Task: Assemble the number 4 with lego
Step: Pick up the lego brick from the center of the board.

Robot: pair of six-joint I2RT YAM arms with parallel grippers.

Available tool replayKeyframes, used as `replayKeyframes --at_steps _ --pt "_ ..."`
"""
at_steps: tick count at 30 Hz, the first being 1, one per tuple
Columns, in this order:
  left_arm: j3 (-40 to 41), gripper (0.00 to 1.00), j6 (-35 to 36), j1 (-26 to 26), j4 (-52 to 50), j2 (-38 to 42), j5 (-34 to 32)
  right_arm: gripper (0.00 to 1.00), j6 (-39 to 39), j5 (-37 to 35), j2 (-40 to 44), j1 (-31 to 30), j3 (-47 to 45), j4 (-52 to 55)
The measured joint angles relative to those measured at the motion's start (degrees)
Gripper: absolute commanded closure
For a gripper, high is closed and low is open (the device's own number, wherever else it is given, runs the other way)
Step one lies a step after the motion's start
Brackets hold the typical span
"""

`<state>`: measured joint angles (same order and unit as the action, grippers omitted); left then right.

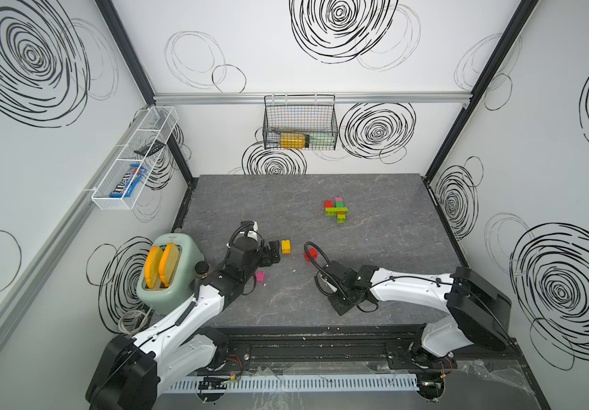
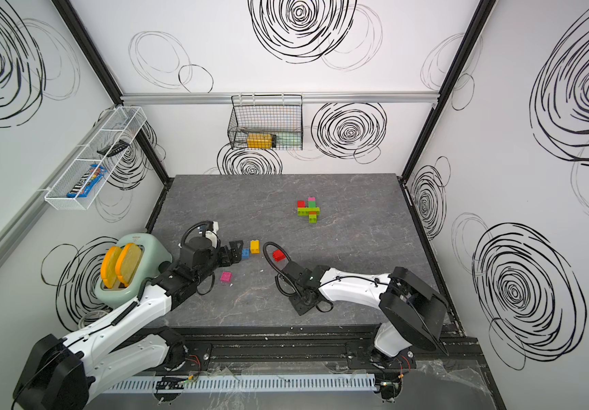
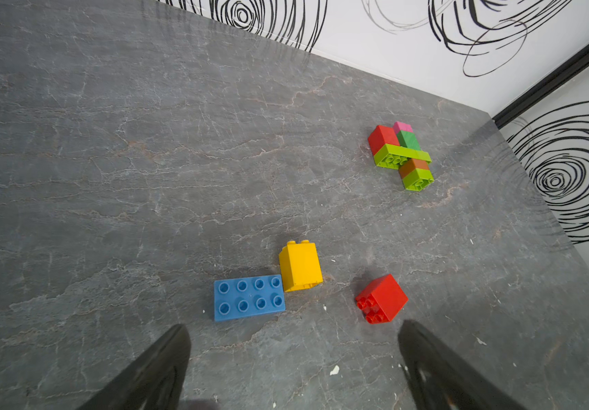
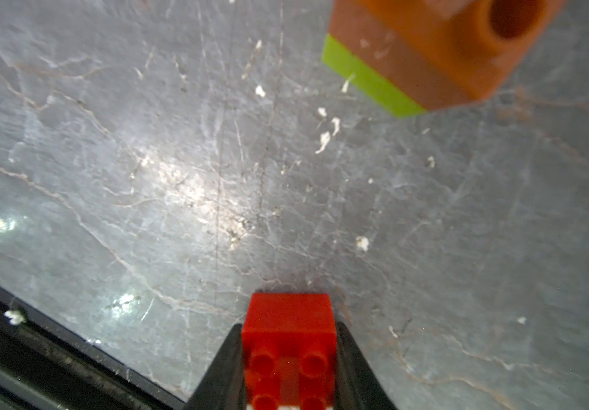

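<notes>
Grey table (image 1: 285, 198) — scattered lego (image 1: 336, 210), toaster (image 1: 188, 250)

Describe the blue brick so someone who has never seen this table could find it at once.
Start at the mint-green toaster on the table's left and follow the left arm to the open left gripper. Just past its fingertips lies the blue brick, beside the taller yellow brick. It is the only blue piece, flat and long, eight studs up.

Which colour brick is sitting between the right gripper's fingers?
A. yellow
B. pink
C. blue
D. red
D, because the right wrist view shows the red brick flanked on both sides by the right gripper.
</notes>
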<state>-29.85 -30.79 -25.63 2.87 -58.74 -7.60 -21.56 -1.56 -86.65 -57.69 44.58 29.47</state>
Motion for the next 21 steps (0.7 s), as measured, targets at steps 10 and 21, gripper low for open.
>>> replayKeyframes --at_steps 10,21 --pt "-0.8 0.04 -3.0 -0.5 0.5 -3.9 0.9 1.00 -2.4 0.7 8.5 6.6 -0.2 -0.6" --pt "-4.7 0.04 -2.4 -12.5 3.3 -9.6 0.7 1.00 -4.1 7.1 17.6 22.9 -3.1 -4.5"
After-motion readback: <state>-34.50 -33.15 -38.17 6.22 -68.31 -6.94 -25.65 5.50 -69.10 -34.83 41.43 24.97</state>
